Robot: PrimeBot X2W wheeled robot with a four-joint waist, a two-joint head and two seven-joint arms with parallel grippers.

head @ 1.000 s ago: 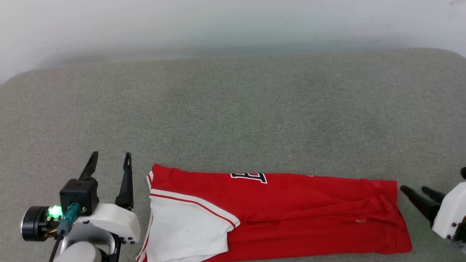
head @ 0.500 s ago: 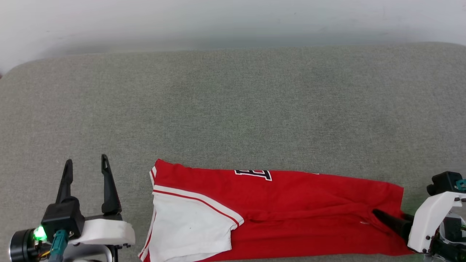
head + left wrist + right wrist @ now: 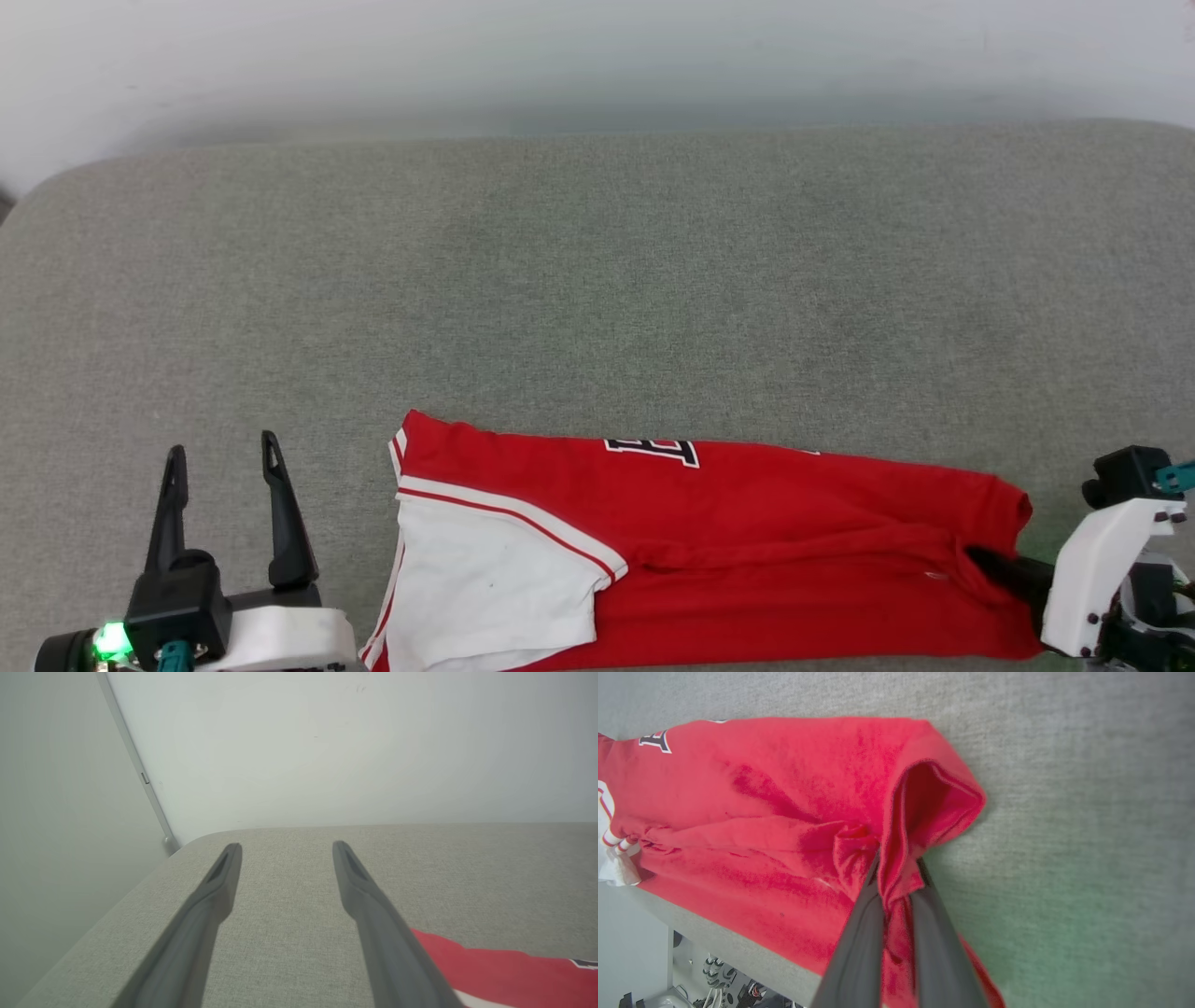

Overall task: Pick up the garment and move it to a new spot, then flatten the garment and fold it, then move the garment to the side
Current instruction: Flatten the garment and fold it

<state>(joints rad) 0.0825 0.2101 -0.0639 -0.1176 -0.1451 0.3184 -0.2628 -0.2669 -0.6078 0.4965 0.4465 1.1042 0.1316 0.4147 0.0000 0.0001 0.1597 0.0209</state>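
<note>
The garment (image 3: 747,551), a red jersey with a white sleeve and black lettering, lies folded into a long strip along the near edge of the grey table (image 3: 597,299). My right gripper (image 3: 980,562) is shut on the garment's right end, and the red cloth (image 3: 896,877) is bunched up between its two dark fingers. My left gripper (image 3: 222,467) stands open above bare table to the left of the garment (image 3: 504,975), touching nothing.
A pale wall (image 3: 597,65) runs behind the table's far edge. The table's rounded left corner (image 3: 187,847) is well away from the left gripper. In the right wrist view the floor and some equipment (image 3: 714,980) show below the table's near edge.
My right gripper moved in from the right onto the garment's right end and shut on it. My left gripper drew back toward the near edge, still open.
</note>
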